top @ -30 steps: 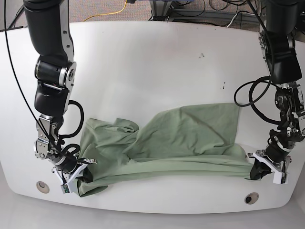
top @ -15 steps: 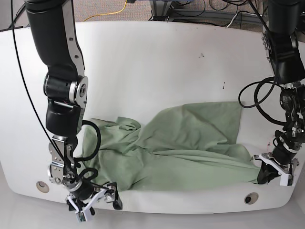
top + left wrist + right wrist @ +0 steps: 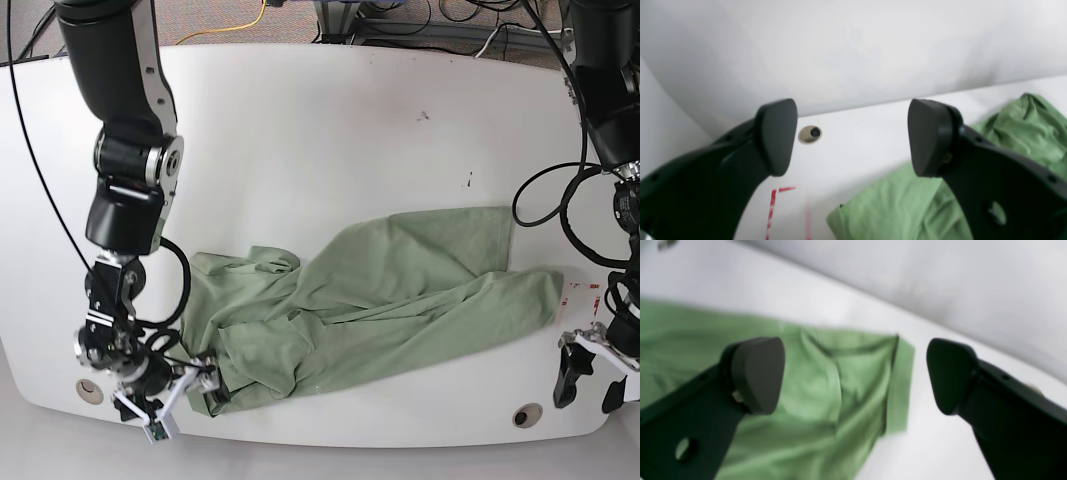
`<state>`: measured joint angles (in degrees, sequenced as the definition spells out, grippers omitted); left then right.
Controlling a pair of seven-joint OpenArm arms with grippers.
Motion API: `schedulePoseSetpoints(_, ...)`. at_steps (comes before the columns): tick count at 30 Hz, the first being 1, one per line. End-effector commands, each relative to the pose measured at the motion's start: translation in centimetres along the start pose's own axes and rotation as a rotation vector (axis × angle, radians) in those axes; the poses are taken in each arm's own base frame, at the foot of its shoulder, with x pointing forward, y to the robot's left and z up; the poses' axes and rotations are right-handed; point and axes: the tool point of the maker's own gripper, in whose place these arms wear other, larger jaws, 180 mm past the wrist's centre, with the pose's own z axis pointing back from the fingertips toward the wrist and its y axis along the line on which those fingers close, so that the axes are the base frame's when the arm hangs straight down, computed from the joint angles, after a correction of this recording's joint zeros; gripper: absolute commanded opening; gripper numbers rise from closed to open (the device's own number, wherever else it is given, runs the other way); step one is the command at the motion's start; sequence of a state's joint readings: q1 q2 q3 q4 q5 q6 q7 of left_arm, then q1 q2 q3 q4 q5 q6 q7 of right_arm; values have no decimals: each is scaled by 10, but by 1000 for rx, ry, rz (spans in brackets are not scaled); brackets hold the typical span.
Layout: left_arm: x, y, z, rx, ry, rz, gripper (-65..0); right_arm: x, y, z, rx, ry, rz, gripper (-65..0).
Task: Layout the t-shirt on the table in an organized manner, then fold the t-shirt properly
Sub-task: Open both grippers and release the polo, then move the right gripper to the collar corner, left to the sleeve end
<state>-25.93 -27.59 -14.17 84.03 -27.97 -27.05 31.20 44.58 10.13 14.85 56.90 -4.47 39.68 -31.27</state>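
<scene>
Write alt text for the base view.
A crumpled green t-shirt lies across the near part of a white table. The open right gripper sits at its left end; the open left gripper is off its right end.

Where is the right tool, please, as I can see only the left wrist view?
Observer: The right tool hovers at the table's near edge, by one corner of the shirt.
Operator: Is it holding the shirt?
Observer: No. The right wrist view shows its jaws wide open, with nothing between them.
Operator: Does the shirt lie flat?
Observer: No. In the base view it lies bunched and creased, with one part folded over another.
</scene>
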Motion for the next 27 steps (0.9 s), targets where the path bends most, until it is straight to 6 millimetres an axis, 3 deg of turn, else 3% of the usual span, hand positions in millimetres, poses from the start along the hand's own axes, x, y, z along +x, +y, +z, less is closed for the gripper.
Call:
schedulePoseSetpoints(1, 32, 19, 12, 46, -77, -33, -192, 7, -13, 19, -49, -36, 15, 0)
schedulePoseSetpoints(8, 14, 33, 35, 97, -54, -21, -192, -60, -7, 40, -86, 70, -31, 0)
schedulePoseSetpoints(15, -33, 24, 53, 91, 64, -13, -192, -121, 2, 52, -93, 148, -124, 0)
schedulePoseSetpoints(20, -63, 9, 66, 57, 97, 81, -192, -140, 15, 51, -62, 166, -175, 0)
schedulePoseSetpoints(27, -88, -7, 80, 23, 130, 148, -192, -162, 23, 43, 1, 149, -303, 0)
